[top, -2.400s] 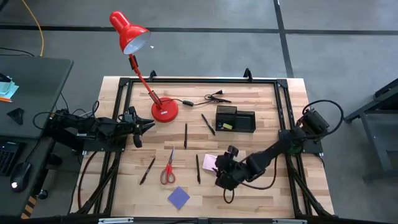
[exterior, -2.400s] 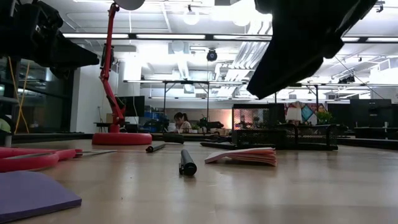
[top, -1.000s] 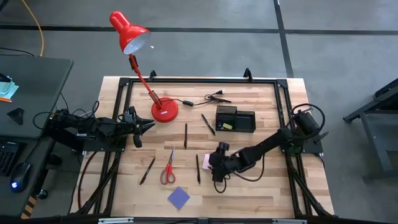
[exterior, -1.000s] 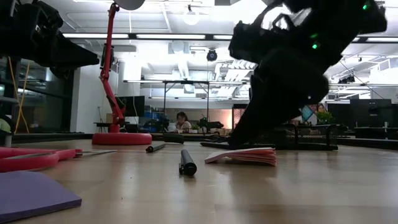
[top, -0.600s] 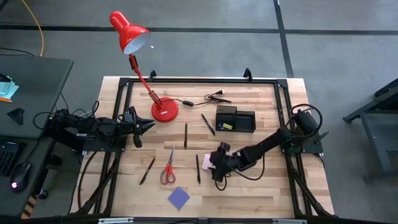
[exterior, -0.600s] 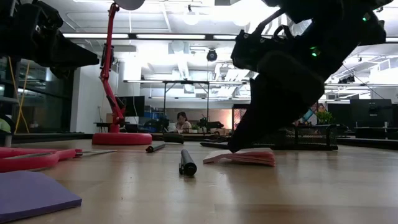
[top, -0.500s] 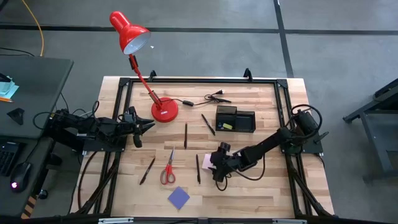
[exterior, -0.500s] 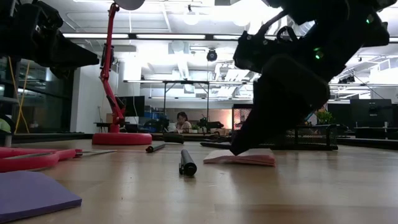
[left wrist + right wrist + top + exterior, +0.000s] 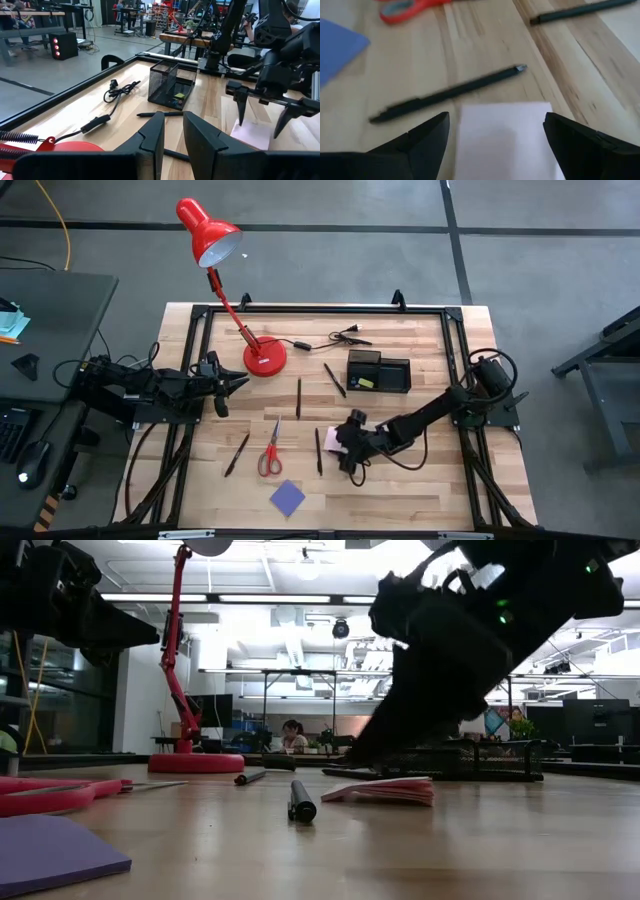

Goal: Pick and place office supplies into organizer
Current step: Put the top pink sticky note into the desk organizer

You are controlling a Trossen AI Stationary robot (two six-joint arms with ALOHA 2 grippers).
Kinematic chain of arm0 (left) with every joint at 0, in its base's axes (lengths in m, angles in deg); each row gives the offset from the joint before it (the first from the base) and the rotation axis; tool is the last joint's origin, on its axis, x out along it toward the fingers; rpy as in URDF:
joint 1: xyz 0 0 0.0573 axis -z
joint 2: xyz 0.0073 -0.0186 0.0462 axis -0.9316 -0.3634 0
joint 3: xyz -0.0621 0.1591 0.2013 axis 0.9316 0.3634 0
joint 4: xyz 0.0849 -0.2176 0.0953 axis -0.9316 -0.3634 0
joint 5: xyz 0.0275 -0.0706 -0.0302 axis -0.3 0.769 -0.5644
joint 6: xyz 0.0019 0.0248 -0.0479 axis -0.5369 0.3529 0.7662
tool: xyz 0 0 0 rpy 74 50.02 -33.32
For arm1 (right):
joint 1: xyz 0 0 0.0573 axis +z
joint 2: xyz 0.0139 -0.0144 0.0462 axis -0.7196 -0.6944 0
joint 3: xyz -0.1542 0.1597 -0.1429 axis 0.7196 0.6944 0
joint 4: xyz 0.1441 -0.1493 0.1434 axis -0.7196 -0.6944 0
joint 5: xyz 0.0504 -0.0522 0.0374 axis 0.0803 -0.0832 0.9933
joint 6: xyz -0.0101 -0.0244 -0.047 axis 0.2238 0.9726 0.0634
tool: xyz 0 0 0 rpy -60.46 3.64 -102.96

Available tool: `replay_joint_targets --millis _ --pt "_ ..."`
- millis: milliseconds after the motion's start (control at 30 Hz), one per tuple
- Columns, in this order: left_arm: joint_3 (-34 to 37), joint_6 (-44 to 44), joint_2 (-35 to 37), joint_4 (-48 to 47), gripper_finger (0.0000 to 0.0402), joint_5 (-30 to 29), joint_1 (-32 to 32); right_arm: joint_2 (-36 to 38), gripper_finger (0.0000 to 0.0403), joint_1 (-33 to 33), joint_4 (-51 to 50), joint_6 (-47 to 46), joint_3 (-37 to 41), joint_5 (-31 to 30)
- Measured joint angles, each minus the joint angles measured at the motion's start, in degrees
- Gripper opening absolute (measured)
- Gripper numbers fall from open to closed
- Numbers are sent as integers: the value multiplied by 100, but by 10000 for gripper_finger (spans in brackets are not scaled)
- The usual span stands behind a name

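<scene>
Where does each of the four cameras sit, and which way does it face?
High view: overhead, looking down; both arms show.
Low view: table height, facing the room; right claw over pink note pad.
Left wrist view: past the left claw toward the organizer.
Right wrist view: open right claw straddling the pad.
All share that pad.

Bare wood around pink note pad (image 9: 505, 137), pen (image 9: 447, 93) lying just beside it

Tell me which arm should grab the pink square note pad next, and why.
The right. Its open right gripper hangs directly over the pink square note pad, fingers straddling it. The left gripper waits, nearly closed, at the table's left edge near the red desk lamp, far from it.
</scene>
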Motion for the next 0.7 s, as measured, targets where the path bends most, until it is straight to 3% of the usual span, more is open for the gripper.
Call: replay_joint_targets --millis 500,700 --pt "1 0 -1 0 62 2 0 9 315 -33 -372 -231 0 -414" --pt "0 2 0 0 61 -1 0 11 352 -11 -117 8 -2 -424"
